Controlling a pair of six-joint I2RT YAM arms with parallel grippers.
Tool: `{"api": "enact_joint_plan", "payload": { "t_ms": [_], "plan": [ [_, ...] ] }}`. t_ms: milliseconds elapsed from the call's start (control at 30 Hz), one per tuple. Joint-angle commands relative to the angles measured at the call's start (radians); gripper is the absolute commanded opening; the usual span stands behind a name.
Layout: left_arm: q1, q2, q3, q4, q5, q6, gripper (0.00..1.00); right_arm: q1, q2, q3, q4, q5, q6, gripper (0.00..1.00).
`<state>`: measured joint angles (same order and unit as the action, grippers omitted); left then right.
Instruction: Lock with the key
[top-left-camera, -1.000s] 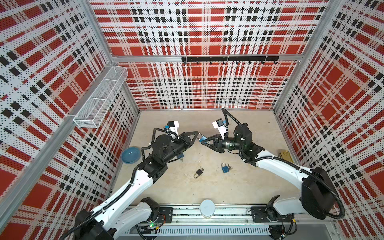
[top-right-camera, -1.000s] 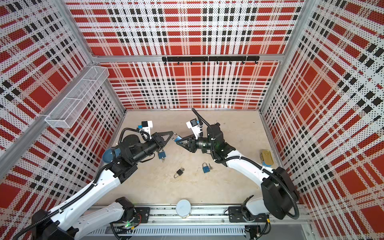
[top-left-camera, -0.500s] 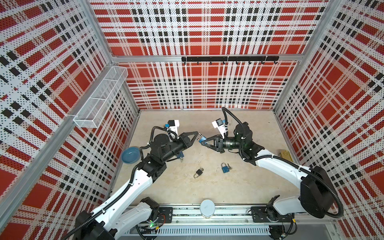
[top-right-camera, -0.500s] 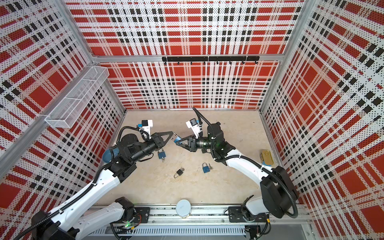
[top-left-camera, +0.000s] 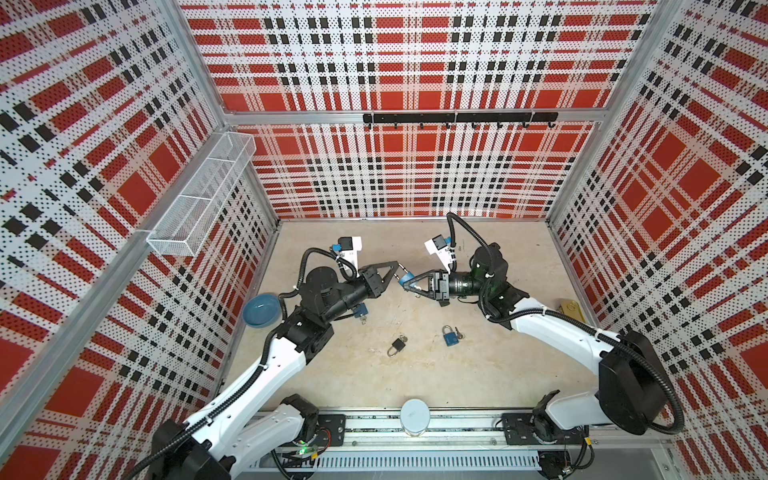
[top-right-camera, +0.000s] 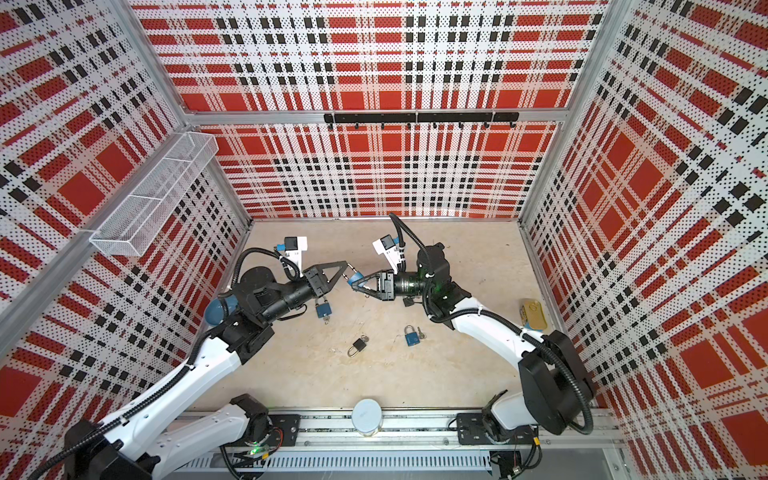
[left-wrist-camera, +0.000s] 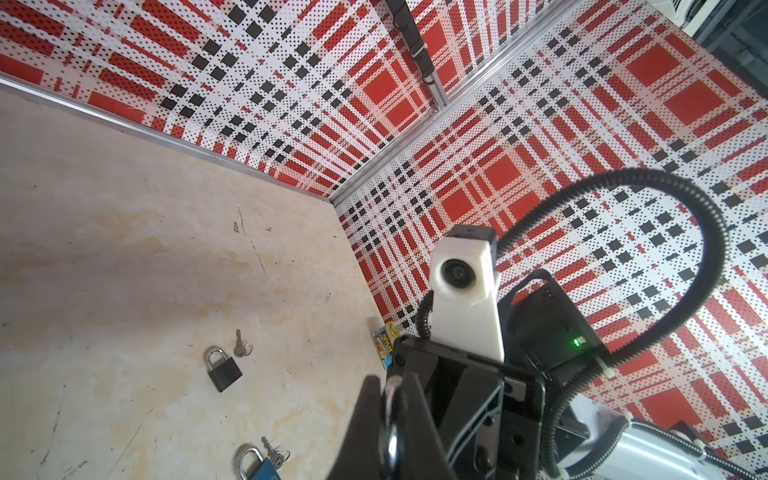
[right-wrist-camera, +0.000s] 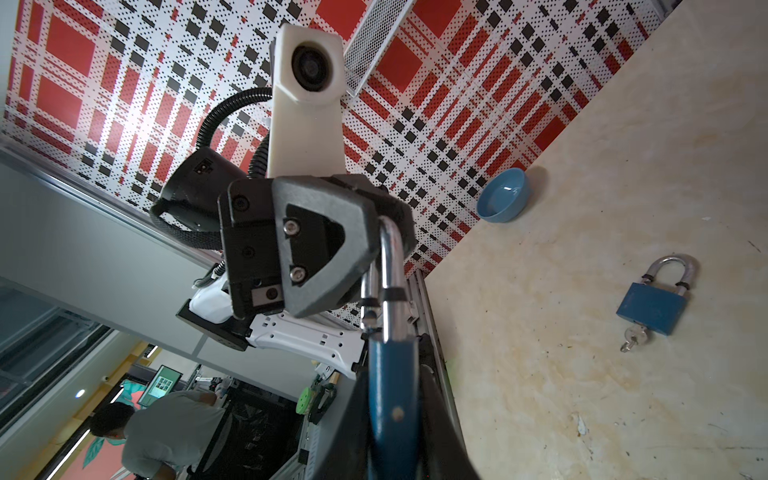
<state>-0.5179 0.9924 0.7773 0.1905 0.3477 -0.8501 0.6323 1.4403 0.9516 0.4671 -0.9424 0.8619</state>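
Staying gripped midair, padlock (top-left-camera: 404, 277) unmoved

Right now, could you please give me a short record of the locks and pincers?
held lock: blue, between both pincers
left pincer: shut on its shackle
right pincer: shut on its body
loose: black lock, key beside; blue lock mid-table; third lock, keyed, by left arm
other: bowl, tin

Right pincer (top-left-camera: 404, 283) wrist shifted slightly; cable (top-left-camera: 449, 220) bowed more.
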Motion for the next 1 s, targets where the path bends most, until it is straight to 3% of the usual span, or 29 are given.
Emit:
{"api": "enact_joint_plan", "payload": {
  "t_ms": [0, 467, 967],
  "plan": [
    [-0.005, 0.034, -0.034, -0.048, -0.017, 0.054, 0.00, 0.026, -0.009, 0.042, 0.198, -0.096, 0.035, 0.00],
    [-0.034, 0.042, -0.125, 0.057, -0.012, 0.013, 0.00, 0.024, -0.024, 0.048, 0.164, -0.090, 0.024, 0.00],
    [-0.036, 0.051, -0.200, 0.117, 0.003, 0.055, 0.00, 0.024, -0.013, 0.039, 0.308, -0.121, 0.150, 0.00]
  ]
}}
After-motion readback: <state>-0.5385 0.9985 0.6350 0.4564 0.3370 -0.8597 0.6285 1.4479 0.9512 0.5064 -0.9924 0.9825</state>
